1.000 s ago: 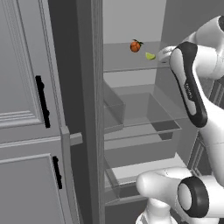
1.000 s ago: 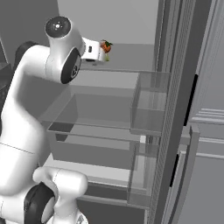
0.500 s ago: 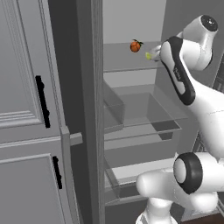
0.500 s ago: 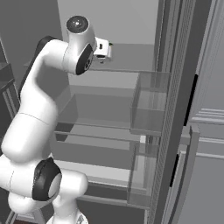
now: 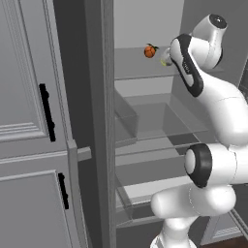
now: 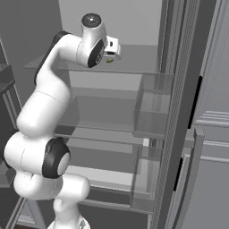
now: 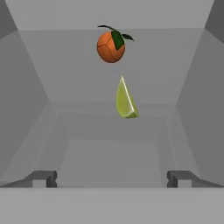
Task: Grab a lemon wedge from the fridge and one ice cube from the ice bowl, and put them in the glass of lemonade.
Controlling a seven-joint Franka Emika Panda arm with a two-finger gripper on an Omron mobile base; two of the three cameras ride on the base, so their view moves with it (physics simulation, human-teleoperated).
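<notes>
Lemon wedge [image 7: 125, 99] lies before the fruit [image 7: 110, 46] on the fridge shelf [image 7: 109, 144].

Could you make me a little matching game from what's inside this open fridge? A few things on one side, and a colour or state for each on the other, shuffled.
Things:
1. lemon wedge
2. round fruit
3. hand
4. fridge

Colour or state:
A. orange with green leaves
B. door open, shelves showing
C. pale yellow-green, lying on the top shelf
D. fingers spread wide, holding nothing

Pairs: 1-C, 2-A, 3-D, 4-B
</notes>
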